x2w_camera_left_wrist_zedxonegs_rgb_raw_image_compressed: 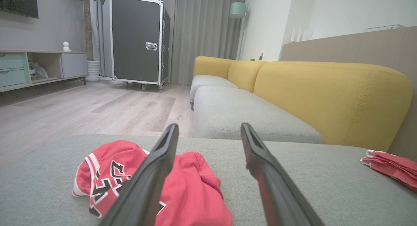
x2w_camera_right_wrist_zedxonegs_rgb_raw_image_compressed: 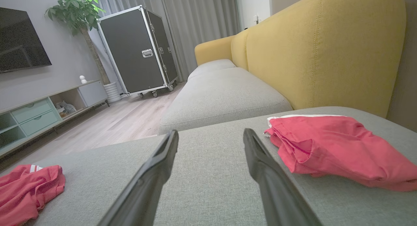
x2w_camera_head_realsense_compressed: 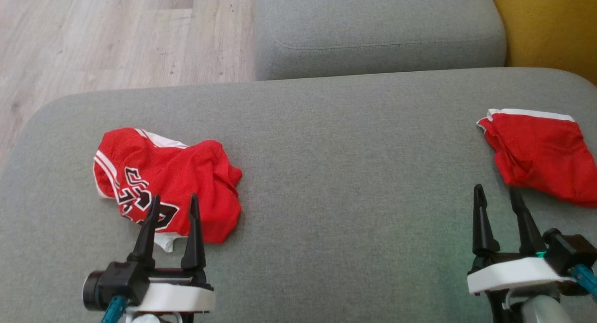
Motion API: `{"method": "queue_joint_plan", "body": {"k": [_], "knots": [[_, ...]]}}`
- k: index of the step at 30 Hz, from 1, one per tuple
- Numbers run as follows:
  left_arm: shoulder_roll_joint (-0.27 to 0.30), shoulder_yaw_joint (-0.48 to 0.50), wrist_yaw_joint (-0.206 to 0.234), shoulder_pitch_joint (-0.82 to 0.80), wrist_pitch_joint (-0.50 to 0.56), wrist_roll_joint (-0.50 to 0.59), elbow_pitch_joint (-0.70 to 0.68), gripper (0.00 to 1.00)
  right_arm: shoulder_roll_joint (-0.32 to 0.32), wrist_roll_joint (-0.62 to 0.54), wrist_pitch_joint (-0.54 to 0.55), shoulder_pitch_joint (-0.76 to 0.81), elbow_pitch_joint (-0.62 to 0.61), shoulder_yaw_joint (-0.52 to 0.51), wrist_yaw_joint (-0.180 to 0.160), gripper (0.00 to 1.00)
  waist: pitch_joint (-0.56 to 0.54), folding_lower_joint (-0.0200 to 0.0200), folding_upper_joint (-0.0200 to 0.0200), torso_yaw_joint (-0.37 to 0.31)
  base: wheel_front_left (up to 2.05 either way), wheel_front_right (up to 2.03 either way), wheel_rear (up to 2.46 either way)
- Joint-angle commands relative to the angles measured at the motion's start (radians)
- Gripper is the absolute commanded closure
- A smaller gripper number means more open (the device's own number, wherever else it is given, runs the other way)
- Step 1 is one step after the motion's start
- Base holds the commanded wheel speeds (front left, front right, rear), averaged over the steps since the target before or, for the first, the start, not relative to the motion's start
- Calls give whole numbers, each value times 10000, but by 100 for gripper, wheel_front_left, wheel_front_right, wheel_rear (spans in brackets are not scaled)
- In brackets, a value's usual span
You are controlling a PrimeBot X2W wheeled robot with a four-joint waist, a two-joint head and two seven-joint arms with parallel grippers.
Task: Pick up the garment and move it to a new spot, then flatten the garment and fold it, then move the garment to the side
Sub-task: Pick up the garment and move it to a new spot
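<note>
A crumpled red jersey garment (x2w_camera_head_realsense_compressed: 172, 178) with white trim and black lettering lies on the left of the grey sofa cushion (x2w_camera_head_realsense_compressed: 354, 174). My left gripper (x2w_camera_head_realsense_compressed: 173, 206) hovers open at its near edge, with nothing between the fingers. From the left wrist view, the jersey (x2w_camera_left_wrist_zedxonegs_rgb_raw_image_compressed: 192, 190) sits just ahead and to the left of that gripper (x2w_camera_left_wrist_zedxonegs_rgb_raw_image_compressed: 208, 131). A second red garment (x2w_camera_head_realsense_compressed: 541, 155), folded, lies at the right edge. My right gripper (x2w_camera_head_realsense_compressed: 496, 197) stands open just short of it; in the right wrist view that garment (x2w_camera_right_wrist_zedxonegs_rgb_raw_image_compressed: 335, 147) lies right of the gripper (x2w_camera_right_wrist_zedxonegs_rgb_raw_image_compressed: 210, 136).
A second grey seat cushion (x2w_camera_head_realsense_compressed: 378, 29) adjoins the far side, with a yellow backrest (x2w_camera_right_wrist_zedxonegs_rgb_raw_image_compressed: 322, 46) along the right. Wooden floor (x2w_camera_head_realsense_compressed: 107, 38) lies beyond the cushion's left and far edges. A black wheeled flight case (x2w_camera_left_wrist_zedxonegs_rgb_raw_image_compressed: 138, 40), a potted plant (x2w_camera_right_wrist_zedxonegs_rgb_raw_image_compressed: 78, 20) and a low cabinet (x2w_camera_right_wrist_zedxonegs_rgb_raw_image_compressed: 42, 112) stand across the room.
</note>
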Motion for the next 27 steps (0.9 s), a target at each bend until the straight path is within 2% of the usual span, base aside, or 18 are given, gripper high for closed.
{"method": "queue_joint_plan", "body": {"k": [1, 7, 13, 22, 27], "knots": [[6, 363, -32, -326, -51, -55, -337, 0, -52, 77, -134, -226, -383, 223, -7, 0, 2, 0, -1, 20, 0, 0, 0], [6, 312, 5, -394, -51, 14, -297, 0, -51, 234, -135, -143, -470, 428, -7, 0, -52, 0, -1, 454, 0, 0, 0], [6, 327, 20, -314, -51, 173, -254, 0, -51, 517, -135, 31, -486, 825, -7, 0, -197, 0, -1, 1320, 0, 0, 0], [6, 853, -97, -116, -51, 431, -160, 0, -51, 871, -135, 186, -447, 1547, -7, 0, -368, 0, -1, 2571, 0, 0, 0], [37, 1184, -267, -98, -51, 558, -112, 0, -51, 932, -135, 201, -409, 1711, -7, 0, -356, 0, -1, 2844, 0, 0, 0]]}}
